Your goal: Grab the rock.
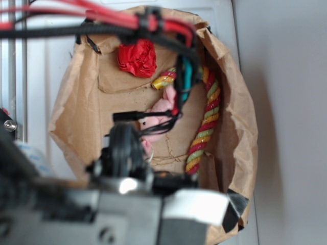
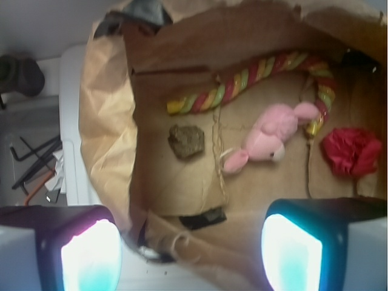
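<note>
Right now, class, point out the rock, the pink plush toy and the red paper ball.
rock (image 2: pixel 186 141), wrist view, middle of its rough face.
pink plush toy (image 2: pixel 267 138), wrist view, body.
red paper ball (image 2: pixel 350 151), wrist view, centre of ruffles.

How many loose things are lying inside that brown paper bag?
4. The rock lies left on the bag floor, the pink plush toy beside it, the red paper ball far right, the striped rope curving behind them. The bag's folds may hide more.
</note>
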`<state>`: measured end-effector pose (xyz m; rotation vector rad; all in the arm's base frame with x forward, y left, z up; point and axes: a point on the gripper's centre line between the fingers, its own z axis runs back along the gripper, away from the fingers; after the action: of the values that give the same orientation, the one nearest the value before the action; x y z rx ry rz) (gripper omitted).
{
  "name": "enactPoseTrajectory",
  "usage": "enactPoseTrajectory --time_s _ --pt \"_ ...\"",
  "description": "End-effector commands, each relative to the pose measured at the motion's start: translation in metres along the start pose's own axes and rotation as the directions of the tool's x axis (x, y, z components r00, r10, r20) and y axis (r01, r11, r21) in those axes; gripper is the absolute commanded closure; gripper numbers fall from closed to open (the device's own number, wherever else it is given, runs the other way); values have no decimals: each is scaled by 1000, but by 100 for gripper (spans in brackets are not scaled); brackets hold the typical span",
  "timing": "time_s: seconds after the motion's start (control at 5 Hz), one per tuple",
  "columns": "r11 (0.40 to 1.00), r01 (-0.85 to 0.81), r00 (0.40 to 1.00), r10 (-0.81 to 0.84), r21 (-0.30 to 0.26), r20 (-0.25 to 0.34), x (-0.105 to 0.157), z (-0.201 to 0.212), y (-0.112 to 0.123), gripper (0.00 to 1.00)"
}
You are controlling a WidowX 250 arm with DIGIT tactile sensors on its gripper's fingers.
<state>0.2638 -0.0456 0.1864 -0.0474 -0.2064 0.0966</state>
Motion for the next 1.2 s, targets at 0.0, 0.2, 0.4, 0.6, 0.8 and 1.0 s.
enactPoseTrajectory --time_s 0.0,0.2,0.4,0.6,0.8,1.0 --pt "1000 -11 998 10 12 64 36 -8 18 0" --pt "1000 11 998 -12 19 62 38 -18 20 0" --pt "998 58 998 -58 15 38 31 -31 19 0" --pt "998 58 998 -59 24 35 31 -40 25 0" --pt "999 40 999 -41 7 36 31 -38 28 0" --pt "997 73 997 -73 -15 25 30 -44 22 0"
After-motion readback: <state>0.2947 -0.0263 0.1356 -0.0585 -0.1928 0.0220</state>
